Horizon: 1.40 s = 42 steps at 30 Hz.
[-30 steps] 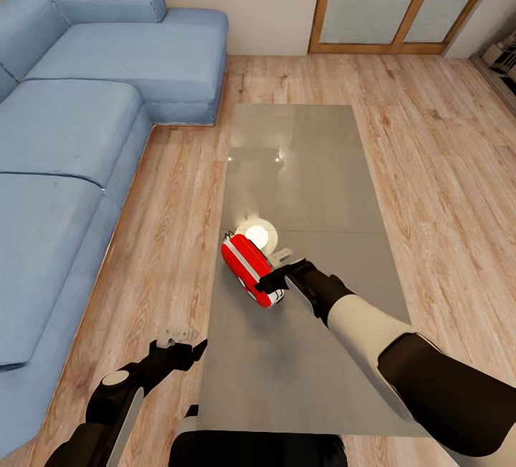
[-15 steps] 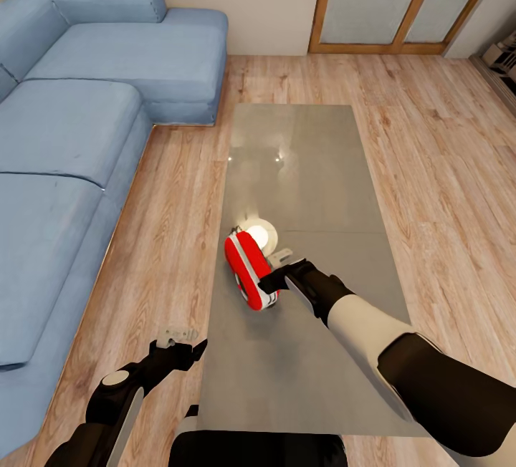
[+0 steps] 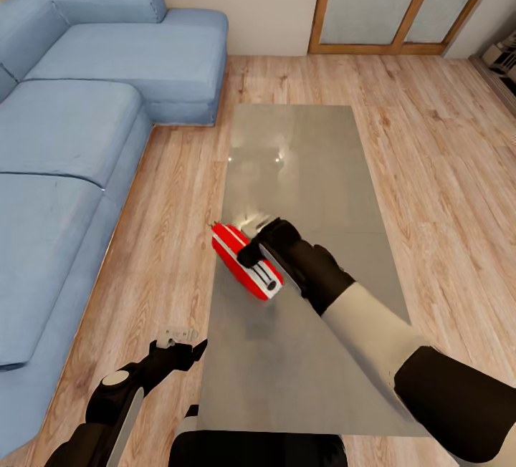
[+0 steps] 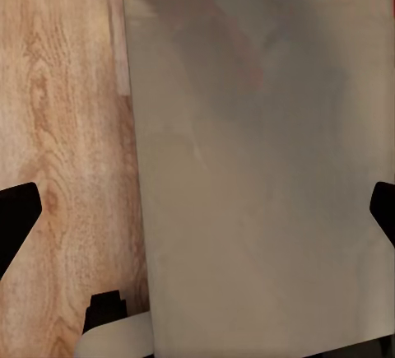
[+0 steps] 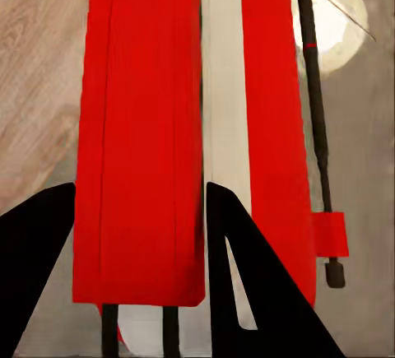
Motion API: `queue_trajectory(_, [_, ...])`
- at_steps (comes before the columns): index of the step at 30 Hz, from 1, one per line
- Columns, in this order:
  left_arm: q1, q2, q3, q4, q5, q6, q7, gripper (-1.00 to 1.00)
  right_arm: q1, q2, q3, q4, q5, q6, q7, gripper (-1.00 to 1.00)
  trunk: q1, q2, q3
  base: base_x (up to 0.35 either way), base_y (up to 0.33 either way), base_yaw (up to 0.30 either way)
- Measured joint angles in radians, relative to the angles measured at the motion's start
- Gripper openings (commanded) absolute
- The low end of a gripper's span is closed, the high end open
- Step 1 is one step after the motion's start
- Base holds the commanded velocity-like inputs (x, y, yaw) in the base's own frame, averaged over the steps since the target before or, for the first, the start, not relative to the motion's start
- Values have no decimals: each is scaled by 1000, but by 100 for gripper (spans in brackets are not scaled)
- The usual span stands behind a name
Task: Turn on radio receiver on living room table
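From the head view, the small rounded red radio receiver [image 3: 244, 260] is seen at the left edge of the glossy grey-brown tabletop [image 3: 315, 166], under the right pincer [image 3: 252, 246]. In the right wrist view, parted fingers [image 5: 247, 292] straddle its edge; rigid, light, easily slid. Left pincer [image 3: 174, 340] idle, opening unclear.

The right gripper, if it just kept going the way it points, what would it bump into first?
Most likely the radio receiver: the right gripper looks straight along its red body, one of its dark fingers on each side of that red part. Depth is hard to judge; it may already touch.
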Motion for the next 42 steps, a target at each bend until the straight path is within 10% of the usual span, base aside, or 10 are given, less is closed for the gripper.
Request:
queue_trajectory(6, [0, 0, -1, 1, 0, 0, 0, 100, 0, 0, -4, -592, -40, -3, 2, -100, 0, 0, 0, 0, 0, 0])
queue_trajectory(12, [0, 1, 0, 1, 0, 0, 0, 100, 0, 0, -6, -344, -4, -1, 0, -100, 1, 0, 0, 0, 0, 0])
queue_trajectory(16, [0, 1, -1, 1, 0, -2, 0, 100, 0, 0, -7, -497, -45, 0, 2, -100, 0, 0, 0, 0, 0, 0])
queue_trajectory(26, [0, 8, 0, -9, 13, -24, -17, 100, 0, 0, -40, -477, -66, 0, 13, -100, 0, 0, 0, 0, 0, 0])
queue_trajectory(32, [0, 13, 16, -38, 17, -24, -243, 100, 0, -93, -45, -479, -197, 0, 14, -100, 0, 0, 0, 0, 0, 0])
queue_trajectory(42, [0, 16, 64, -41, 53, -25, -295, 100, 0, -113, -52, -479, -221, 0, 12, -100, 0, 0, 0, 0, 0, 0])
